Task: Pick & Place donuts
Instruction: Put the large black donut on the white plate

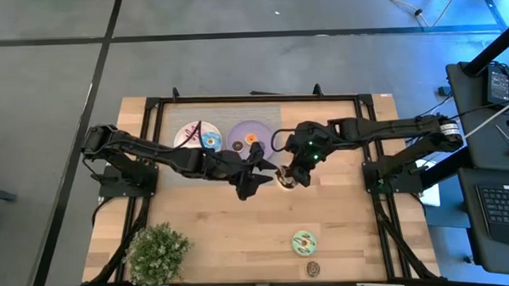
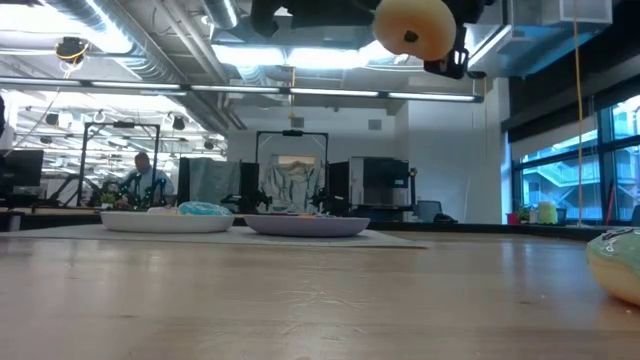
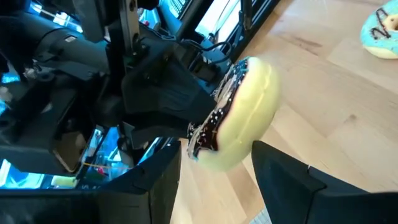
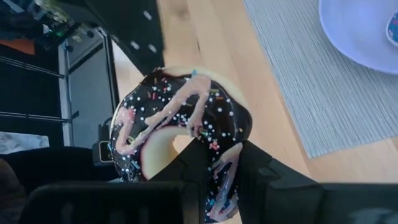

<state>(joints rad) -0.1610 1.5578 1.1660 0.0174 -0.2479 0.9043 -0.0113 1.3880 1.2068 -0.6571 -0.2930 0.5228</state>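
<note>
The chocolate donut point(image 1: 285, 179), pale underneath with dark icing, pink stripes and sprinkles point(image 4: 180, 124), hangs in the air over the middle of the table. My right gripper point(image 1: 289, 172) is shut on it. From the left, my left gripper point(image 1: 264, 173) stands open with a finger on either side of the donut's lower edge point(image 3: 217, 158). A blue donut point(image 1: 210, 142) lies on the white plate point(image 1: 186, 133). An orange mini point(image 1: 252, 139) lies on the lilac plate point(image 1: 237, 133). A green donut point(image 1: 305, 241) and a dark-brown mini point(image 1: 312, 267) lie on the wood near the front edge. My right gripper pinches one side of the donut's ring point(image 4: 225, 167), one finger point(image 4: 193, 163) at the hole and the other point(image 4: 258, 168) outside the rim. The fingers slant down from the table's right. The donut is lifted clear and stands tilted on edge. My left gripper: whether its fingers point(image 3: 280, 177) touch the donut, I cannot tell.
Both plates stand on a grey mat point(image 4: 298, 81) at the back of the table. A potted plant point(image 1: 156, 252) stands at the near left corner. Black frame rails point(image 1: 153, 146) run along the table's sides. A person sits in the room beyond point(image 2: 145, 180).
</note>
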